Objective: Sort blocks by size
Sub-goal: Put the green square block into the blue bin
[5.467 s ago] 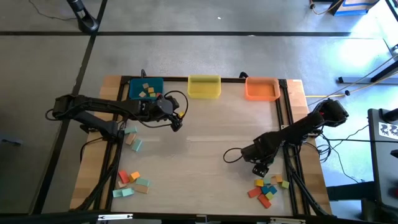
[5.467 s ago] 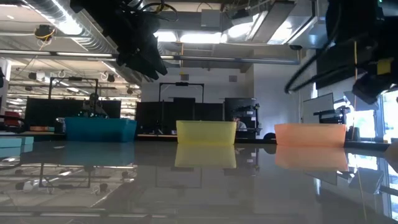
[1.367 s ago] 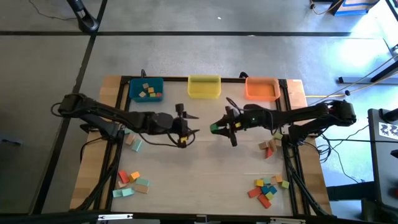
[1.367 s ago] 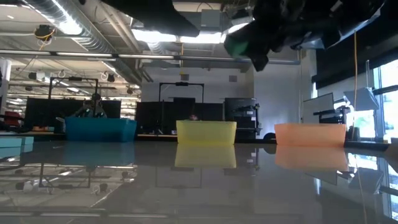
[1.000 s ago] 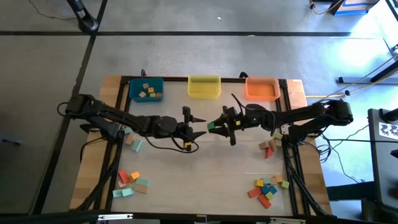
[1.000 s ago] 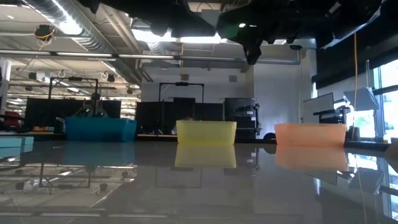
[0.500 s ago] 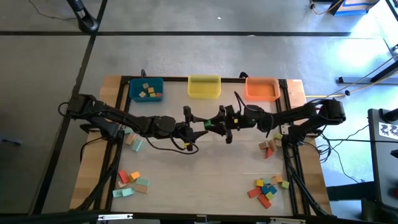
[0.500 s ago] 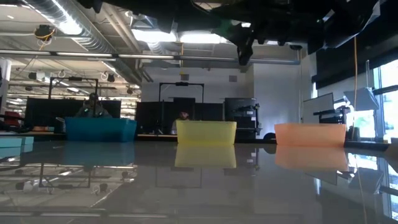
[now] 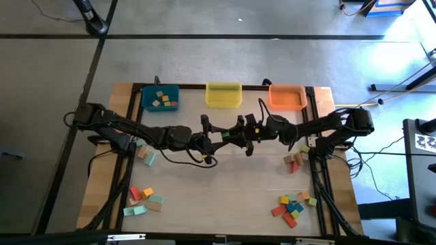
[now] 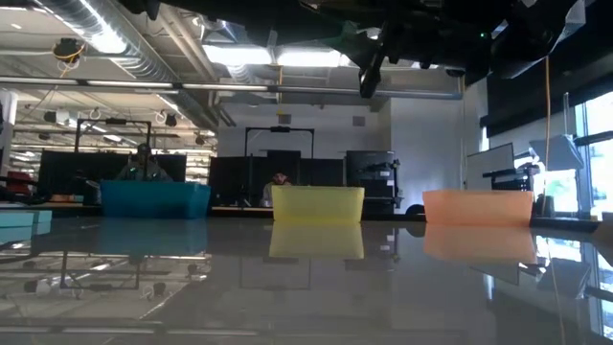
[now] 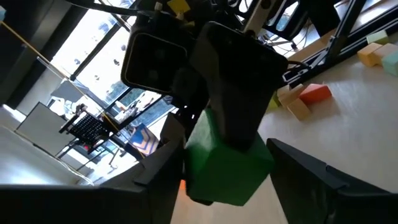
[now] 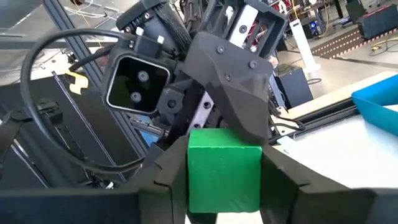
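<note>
A pale wooden tabletop (image 9: pixel 225 190) lies under me, with a blue bin (image 9: pixel 161 98), a yellow bin (image 9: pixel 223 94) and an orange bin (image 9: pixel 287 97) lined along its far edge and a workshop hall beyond. Both my arms stretch inward and meet above the middle, held well up off the surface. My right tool (image 9: pixel 235 135) pinches a green block (image 12: pixel 224 169) between its fingers, and my left tool (image 9: pixel 212 136) is spread with its fingers to either side of that same block, not visibly pressing on it. From above the block shows only as a small green speck (image 9: pixel 227 135) between the two tools; the wrist views show it large, a green cube with a dark finger on each side (image 11: pixel 227 165). The level view catches only the undersides of both arms near the ceiling lights. Other blocks lie in clusters near my left front corner (image 9: pixel 144 200), my right front corner (image 9: pixel 293 206), and inside the blue bin.
</note>
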